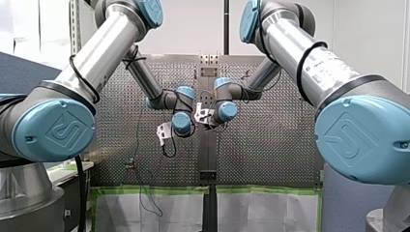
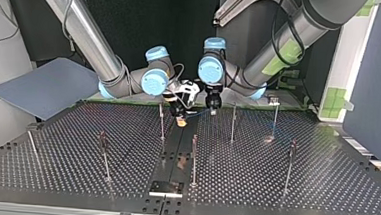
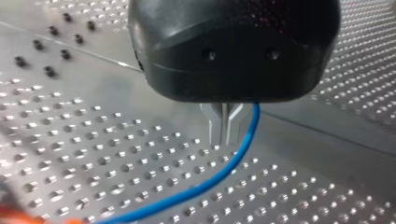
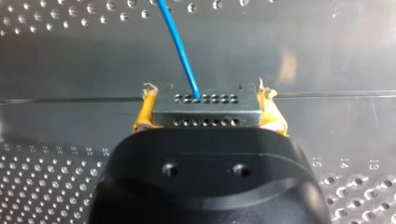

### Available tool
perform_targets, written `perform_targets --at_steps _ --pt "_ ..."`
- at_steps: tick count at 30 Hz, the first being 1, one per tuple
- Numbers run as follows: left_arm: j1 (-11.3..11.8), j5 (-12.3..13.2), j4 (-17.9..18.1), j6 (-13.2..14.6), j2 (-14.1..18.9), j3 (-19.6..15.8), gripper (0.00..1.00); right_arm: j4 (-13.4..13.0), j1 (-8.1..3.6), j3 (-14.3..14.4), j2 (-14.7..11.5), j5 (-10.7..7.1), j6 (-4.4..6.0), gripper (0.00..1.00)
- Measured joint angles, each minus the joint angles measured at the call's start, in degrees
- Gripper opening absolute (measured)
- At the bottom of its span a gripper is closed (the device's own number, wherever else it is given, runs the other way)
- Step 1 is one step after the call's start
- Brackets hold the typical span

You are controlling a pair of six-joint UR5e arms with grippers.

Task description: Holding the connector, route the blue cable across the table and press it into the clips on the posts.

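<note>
— Over the far middle of the perforated table [image 2: 298, 194], top view: what is entered?
— Item 1, right gripper [image 4: 208, 109]. Its yellow pads [image 4: 273, 116] are clamped on the two ends of the connector [image 4: 205, 116], a grey block with two rows of small holes. It is held above the table, between two of the upright posts [image 2: 162, 121].
— Item 2?
— Item 2, blue cable [image 4: 180, 46]. One end enters the row of holes farther from the gripper body. From there it runs away from the gripper, over the table's plain centre strip.
— The other arm?
— Item 3, left gripper [image 3: 226, 141]. Black body, metal fingers [image 3: 215, 123] drawn together, nothing between them, pointing at the table. The cable comes from behind the body, passes just beside the fingers and curves off across the holes. Whether it touches them is hard to tell; it looks merely alongside.
— Relative position?
— Top view: the two grippers are near each other, the right gripper toward the view's left, with a short blue span between them.
— Remaining stock?
— Further thin posts, upright and well apart. One grey-blue panel [image 2: 44, 86] at the top view's left, beyond the table's edge.
</note>
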Motion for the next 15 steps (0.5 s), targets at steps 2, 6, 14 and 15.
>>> perform_targets --at_steps 2,6,14,15 --pt "-0.1 -0.8 -0.3 -0.6 0.6 0.0 0.00 0.0 0.00 0.0 0.0 -0.05 -0.02 0.00" --pt "-0.2 -2.6 -0.6 -1.3 2.4 0.0 0.00 0.9 -0.09 -0.5 0.0 -0.14 -0.03 0.00" --pt "-0.2 -3.1 -0.7 -1.4 6.1 0.0 0.00 4.1 -0.38 -1.6 -0.7 -0.15 -0.40 0.00" --pt "-0.2 -3.2 -0.9 -1.3 6.4 0.0 0.00 4.3 -0.38 -1.6 -1.0 -0.15 -0.38 0.00"
